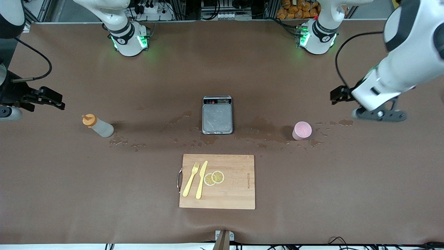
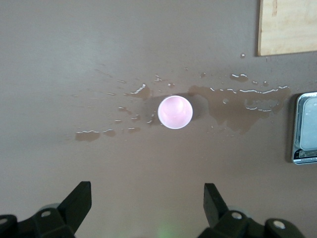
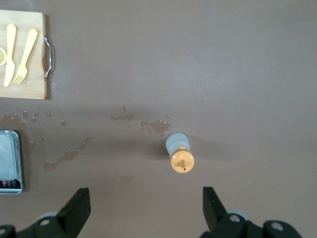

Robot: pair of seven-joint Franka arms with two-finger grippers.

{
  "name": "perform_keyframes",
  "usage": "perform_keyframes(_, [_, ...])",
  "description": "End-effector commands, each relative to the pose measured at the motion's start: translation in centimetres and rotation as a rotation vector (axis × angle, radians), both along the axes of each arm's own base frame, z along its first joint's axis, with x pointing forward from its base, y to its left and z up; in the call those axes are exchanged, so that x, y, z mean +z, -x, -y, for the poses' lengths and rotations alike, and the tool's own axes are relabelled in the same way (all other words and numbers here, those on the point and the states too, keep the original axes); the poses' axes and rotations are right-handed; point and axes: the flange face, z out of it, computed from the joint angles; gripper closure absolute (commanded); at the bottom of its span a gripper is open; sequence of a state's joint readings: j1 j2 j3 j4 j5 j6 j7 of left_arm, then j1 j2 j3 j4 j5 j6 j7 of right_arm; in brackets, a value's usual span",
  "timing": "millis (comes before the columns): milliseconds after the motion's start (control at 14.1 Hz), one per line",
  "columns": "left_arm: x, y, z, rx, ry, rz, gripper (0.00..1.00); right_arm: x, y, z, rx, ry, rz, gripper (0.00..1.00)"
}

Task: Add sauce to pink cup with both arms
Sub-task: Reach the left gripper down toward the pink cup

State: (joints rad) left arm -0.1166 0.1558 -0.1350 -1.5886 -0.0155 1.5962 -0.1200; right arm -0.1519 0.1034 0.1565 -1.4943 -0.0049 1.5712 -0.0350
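1. While both arms are held up in the air, the small translucent squeeze bottle with an orange cap (image 1: 98, 126) is seen upright on the brown table (image 1: 312, 194), toward the right arm's end.
2. The pale-pink round plastic cup (image 1: 302, 130) is placed upright toward the left arm's end, among wet spots.
3. The left gripper (image 2: 147, 204) is kept above the table near the cup, its jaws wide apart and empty.
4. The right gripper (image 3: 146, 207) is kept near the bottle, its jaws also apart and empty.
5. A grey metal scale (image 1: 217, 115) is found between bottle and cup.

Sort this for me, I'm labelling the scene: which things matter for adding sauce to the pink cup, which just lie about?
Job: sauce bottle; pink cup.
Lying about: scale; cutting board; fork; knife; lemon slices.
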Motion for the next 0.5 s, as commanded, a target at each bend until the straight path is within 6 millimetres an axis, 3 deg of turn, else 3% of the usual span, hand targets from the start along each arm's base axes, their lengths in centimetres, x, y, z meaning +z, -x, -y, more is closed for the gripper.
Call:
perform_keyframes(0, [-3.1, -0.4, 0.8, 0.023, 0.046, -0.023, 0.0, -0.4, 0.1, 1.2, -0.003, -0.019, -0.009, 0.0])
perform_keyframes(142, [-6.1, 0.3, 2.1, 0.004, 0.049, -0.019, 0.0, -1.2, -0.2, 2.9, -0.032, -0.022, -0.023, 0.0])
perform_keyframes(425, [-13.7, -0.9, 2.5, 0.011, 0.067, 0.051, 0.0, -4.1, -0.5, 6.6, -0.095, -0.037, -0.105, 0.0])
